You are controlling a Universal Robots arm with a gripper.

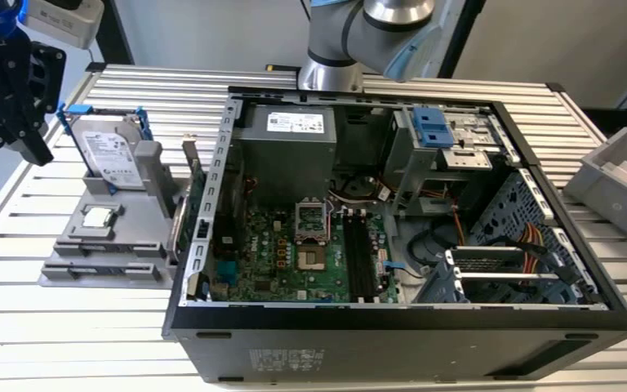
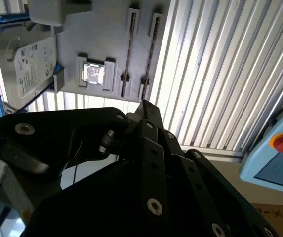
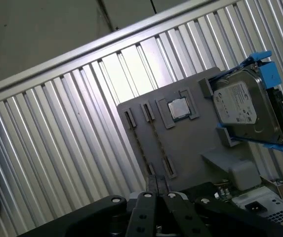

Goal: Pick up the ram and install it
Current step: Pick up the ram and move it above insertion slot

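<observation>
The grey parts fixture (image 1: 63, 273) lies on the slatted table at the exterior view's left. In the second wrist view a thin dark strip (image 2: 130, 49), which looks like the ram edge-on, stands in one of the fixture's long slots, and the first wrist view shows the same strip (image 3: 140, 143). My black gripper (image 1: 11, 147) hangs above the table beyond the fixture's far left corner. It is well clear of the fixture, closed, and holds nothing. The open computer case (image 1: 215, 245) holds the motherboard, with long black memory slots (image 1: 357, 261) running front to back.
A silver hard drive (image 1: 108, 151) in a blue frame stands upright at the fixture's back, and a processor chip (image 1: 98, 217) sits in a pocket. A green card (image 1: 195, 192) stands between fixture and case. Grey bins (image 1: 624, 184) are at the exterior view's right.
</observation>
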